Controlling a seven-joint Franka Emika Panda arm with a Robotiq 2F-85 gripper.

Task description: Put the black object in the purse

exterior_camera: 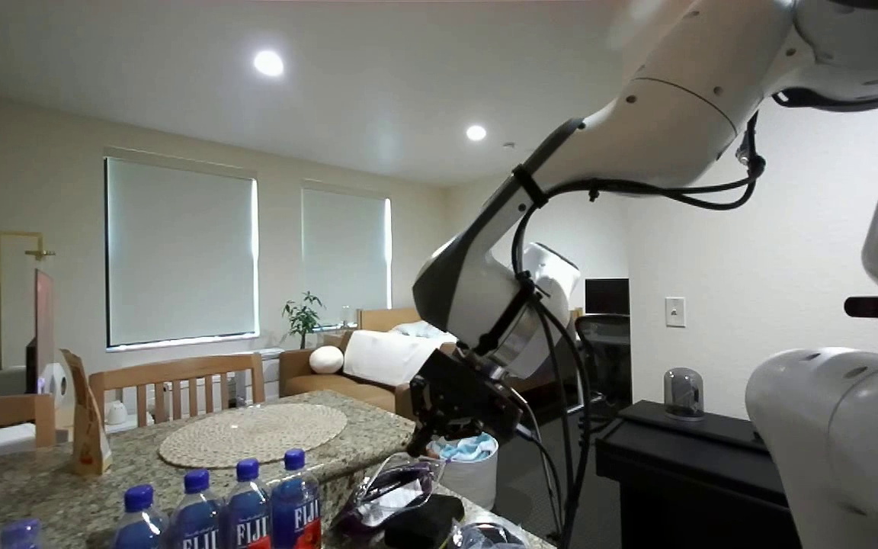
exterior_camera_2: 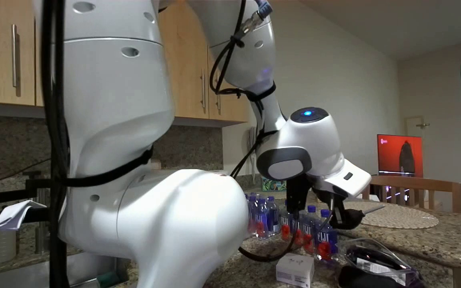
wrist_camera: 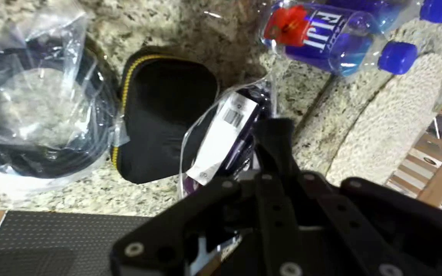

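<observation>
Clear plastic (wrist_camera: 71, 34) wraps a black coil (wrist_camera: 40, 165) at the left of the wrist view, by the bench (wrist_camera: 140, 199) edge. Just right of it, along the same edge, lies the black zip case (wrist_camera: 167, 119). Just beside that, nearer the bench's corner, is the clear pouch (wrist_camera: 240, 151). Over the pouch hangs the gripper (wrist_camera: 274, 130); its tips blur into one dark mass, all but shut, and I cannot tell whether they hold anything. Farther right, blue-capped bottles (wrist_camera: 326, 42) stand in from the edge, then a woven mat (wrist_camera: 390, 119) lies on the raised counter (wrist_camera: 320, 153).
</observation>
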